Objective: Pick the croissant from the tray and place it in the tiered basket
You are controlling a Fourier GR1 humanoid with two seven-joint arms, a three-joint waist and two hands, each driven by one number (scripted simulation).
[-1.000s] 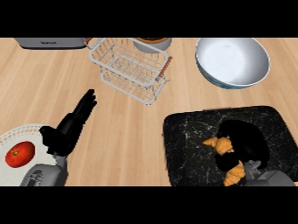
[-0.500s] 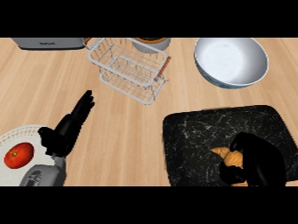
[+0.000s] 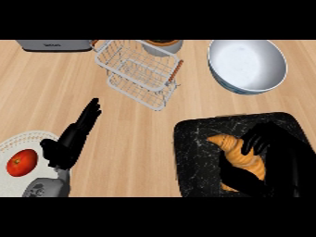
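Observation:
A golden croissant (image 3: 238, 154) is held up above the black speckled tray (image 3: 194, 157) at the lower right. My right hand (image 3: 276, 159) is curled round it, fingers over its right side and the thumb under its lower part, hiding the lower end. The white wire tiered basket (image 3: 141, 71) stands at the upper middle, well away from the croissant. My left hand (image 3: 71, 139) rests open at the lower left, fingers straight and pointing up the counter.
A big white bowl (image 3: 248, 65) sits at the upper right, above the tray. A white plate (image 3: 3, 155) with a red tomato (image 3: 22, 162) lies at the lower left. A grey appliance (image 3: 54, 45) and a brown-rimmed dish (image 3: 164, 45) stand along the back.
My right hand has closed round the croissant, which now shows more fully and is turned and lifted off the tray. The left hand has stayed still.

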